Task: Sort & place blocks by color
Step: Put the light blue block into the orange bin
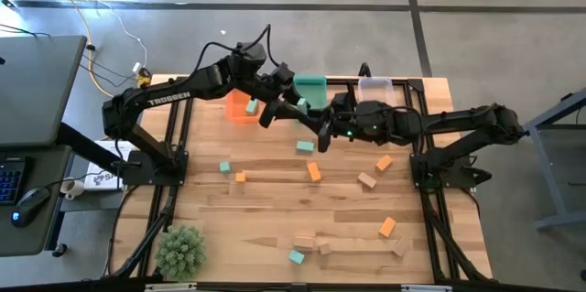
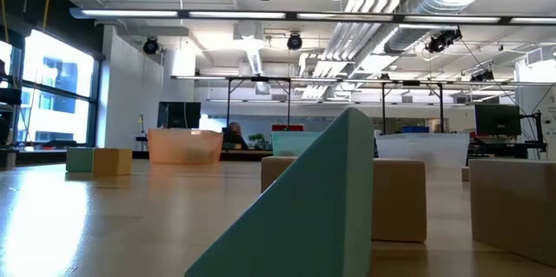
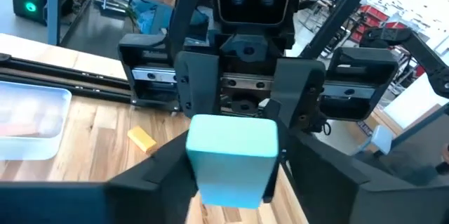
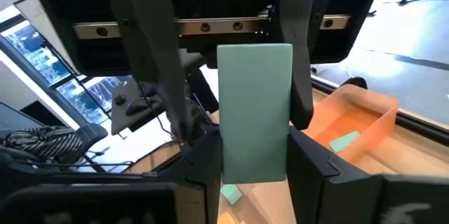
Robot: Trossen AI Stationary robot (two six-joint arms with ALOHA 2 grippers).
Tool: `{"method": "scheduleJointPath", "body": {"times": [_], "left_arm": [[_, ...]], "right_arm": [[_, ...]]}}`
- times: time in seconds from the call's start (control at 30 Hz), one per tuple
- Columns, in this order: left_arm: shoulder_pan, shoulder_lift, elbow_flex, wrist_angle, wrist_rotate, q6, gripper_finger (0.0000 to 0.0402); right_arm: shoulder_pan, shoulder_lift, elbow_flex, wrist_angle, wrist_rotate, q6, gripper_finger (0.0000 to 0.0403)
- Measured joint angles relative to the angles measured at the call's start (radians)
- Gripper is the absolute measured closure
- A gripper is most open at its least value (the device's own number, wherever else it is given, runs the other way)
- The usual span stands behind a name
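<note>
Right wrist view shows a teal block [image 4: 254, 112] mid-frame, above the table [image 1: 275, 228], clenched by the right claw [image 4: 254, 164]. The left claw [image 3: 235, 182] meets it; its grip cannot be told. This is probably a handover, and the next move needs a secure transfer towards the orange bin.

Both grippers meet on one teal block [image 3: 233, 157]. The right gripper [image 3: 242, 108] faces the camera. A clear bin [image 3: 31, 122] sits aside.

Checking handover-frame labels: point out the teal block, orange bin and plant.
teal block [image 4: 256, 112], right wrist view, middle of its facing side.
orange bin [image 4: 372, 134], right wrist view, its outer wall.
plant [image 1: 179, 251], high view, middle of its foliage.
</note>
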Motion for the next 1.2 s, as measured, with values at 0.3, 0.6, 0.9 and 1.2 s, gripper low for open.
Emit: {"method": "scheduleJointPath", "body": {"times": [0.3,0.6,0.9,1.2], "left_arm": [[0.000,0.000,0.000,-0.001,0.009,0.001,0.0298],[0.000,0.000,0.000,-0.037,-0.024,0.051,0.0298],[0.025,0.000,0.000,-0.261,-0.201,0.202,0.0296],[0.089,0.007,0.000,-0.435,-0.591,0.305,0.0296]], "right_arm": [[0.001,-0.001,0.000,0.002,-0.016,-0.001,0.0309],[-0.001,0.001,0.000,-0.015,-0.006,0.008,0.0203],[-0.003,0.000,0.000,-0.069,-0.007,0.053,0.0144],[-0.006,0.000,0.000,-0.084,0.005,0.051,0.0142]]}}
